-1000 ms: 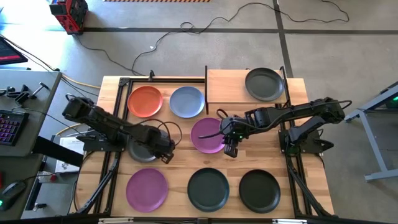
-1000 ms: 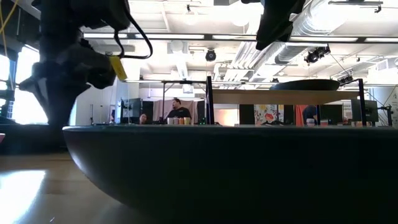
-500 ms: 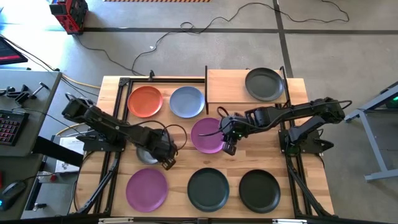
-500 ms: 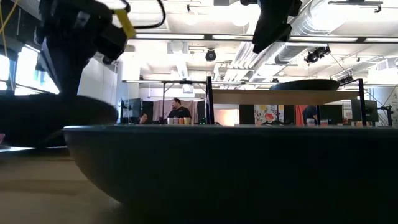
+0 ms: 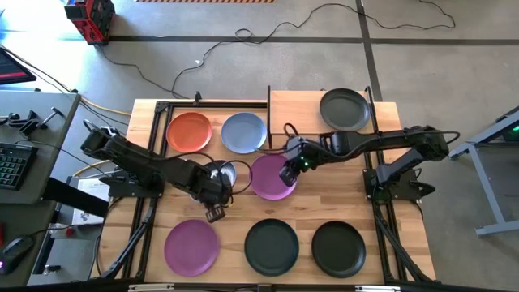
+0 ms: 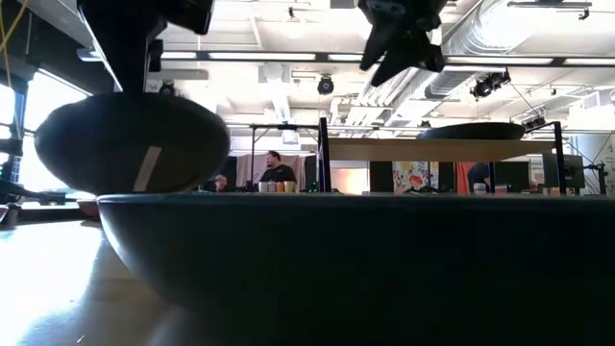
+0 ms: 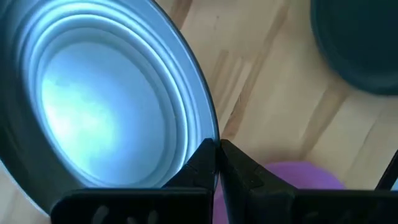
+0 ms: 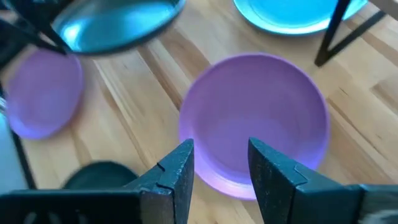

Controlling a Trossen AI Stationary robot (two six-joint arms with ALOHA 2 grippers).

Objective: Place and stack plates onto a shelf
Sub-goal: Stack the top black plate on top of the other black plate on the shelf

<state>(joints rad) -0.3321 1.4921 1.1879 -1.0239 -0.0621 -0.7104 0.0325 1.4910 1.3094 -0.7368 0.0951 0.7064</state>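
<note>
Plates half hidden, one dark plate lifted on edge

Low view gives little: the near dark plate (image 6: 365, 259) fills the lower frame and blocks the table behind it, and only the underside of the lifted dark plate (image 6: 130, 144) shows at left, with the arms cut off at the top. A person (image 6: 277, 173) sits far back in the room.

From above, the left hand (image 5: 212, 195) partly covers the lifted dark plate (image 5: 217, 173), so its outline is hard to read. The left wrist view shows it plainly: the left hand's fingers (image 7: 202, 165) are pinched tight on the rim of that plate (image 7: 106, 106), which is off the table and tilted, its hollow face turned toward the wrist camera.

The right hand (image 5: 289, 173) hovers over the right-hand edge of the middle purple plate (image 5: 270, 177), fingers (image 8: 177, 168) spread, gripping nothing; that plate (image 8: 255, 130) lies flat on the table (image 5: 340, 203).

Flat on the table too: the orange plate (image 5: 189, 131), the pale blue plate (image 5: 243, 132), the second purple plate (image 5: 191, 246) and two dark plates (image 5: 272, 246) along the near edge. One dark plate (image 5: 345, 109) rests on the shelf (image 5: 296, 113), whose board runs left to right at the table's far side
</note>
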